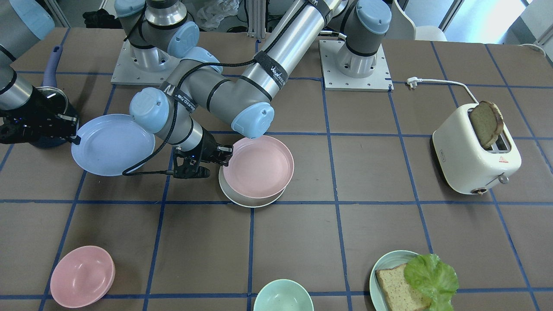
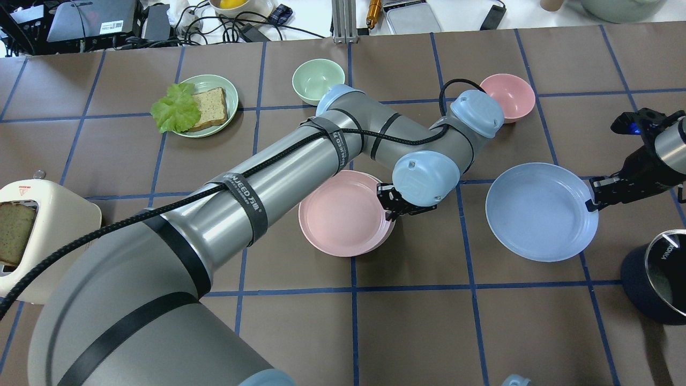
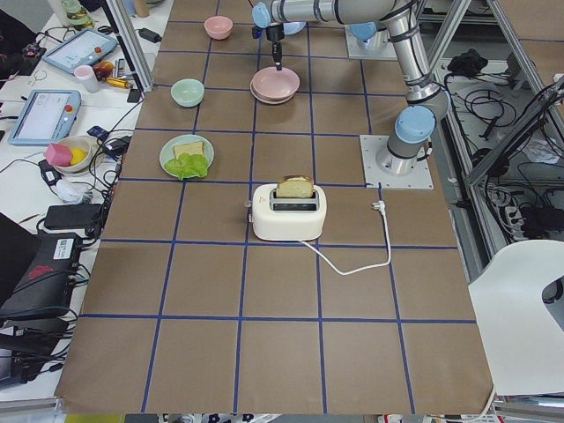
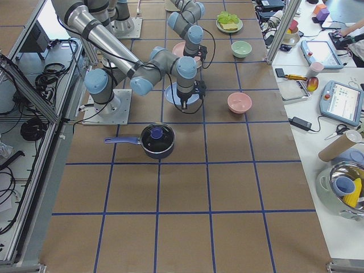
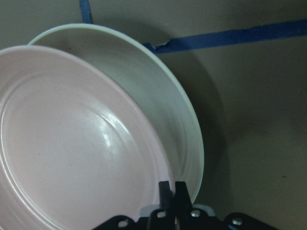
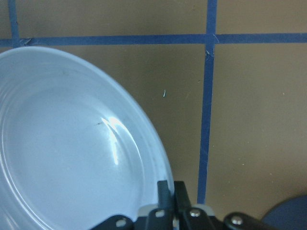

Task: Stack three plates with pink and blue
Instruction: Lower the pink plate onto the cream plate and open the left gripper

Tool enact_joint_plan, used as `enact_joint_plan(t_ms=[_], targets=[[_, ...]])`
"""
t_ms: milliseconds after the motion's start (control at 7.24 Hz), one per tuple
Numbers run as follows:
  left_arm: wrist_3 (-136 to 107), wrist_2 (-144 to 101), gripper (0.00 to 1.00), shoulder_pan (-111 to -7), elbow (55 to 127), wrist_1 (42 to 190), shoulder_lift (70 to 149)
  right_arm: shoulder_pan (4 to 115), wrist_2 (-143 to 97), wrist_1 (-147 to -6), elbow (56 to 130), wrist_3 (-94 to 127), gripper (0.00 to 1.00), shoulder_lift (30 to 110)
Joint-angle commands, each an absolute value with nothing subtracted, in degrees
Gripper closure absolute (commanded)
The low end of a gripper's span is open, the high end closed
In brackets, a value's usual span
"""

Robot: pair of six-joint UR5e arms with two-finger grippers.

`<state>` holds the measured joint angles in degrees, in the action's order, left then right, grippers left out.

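The pale pink plate (image 1: 259, 166) is held tilted just above the cream-white plate (image 1: 242, 199) near the table's middle. My left gripper (image 1: 224, 157) is shut on the pink plate's rim, on the side toward the blue plate. In the left wrist view my gripper (image 5: 172, 184) pinches the pink rim (image 5: 72, 143), and the cream plate (image 5: 158, 105) shows beneath. The periwinkle blue plate (image 1: 112, 144) lies apart, toward my right side. My right gripper (image 1: 73, 136) is shut on its outer rim. The right wrist view shows the right gripper (image 6: 171, 184) pinching the blue plate (image 6: 62, 143).
A dark pot (image 2: 656, 279) with a lid stands close behind my right gripper. A small pink bowl (image 2: 506, 96) and a teal bowl (image 2: 318, 80) stand on the far side. A teal plate (image 2: 231, 107) holds bread and lettuce. A white toaster (image 1: 471, 155) holds a bread slice.
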<state>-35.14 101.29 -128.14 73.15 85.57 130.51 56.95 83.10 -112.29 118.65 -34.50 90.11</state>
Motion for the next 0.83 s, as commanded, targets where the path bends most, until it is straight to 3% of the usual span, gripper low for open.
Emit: enact_joint_plan(t_ms=[0,691], targets=[[-35.16,100.72,1.0,-128.14,71.64,85.43,131.13,56.95,83.23,-112.32,118.65,-34.45,1.0,89.91],[-35.51,100.9,1.0,-128.06,71.1,85.87,131.84,56.95,83.06,-112.24,118.65,-34.28,1.0,89.74]])
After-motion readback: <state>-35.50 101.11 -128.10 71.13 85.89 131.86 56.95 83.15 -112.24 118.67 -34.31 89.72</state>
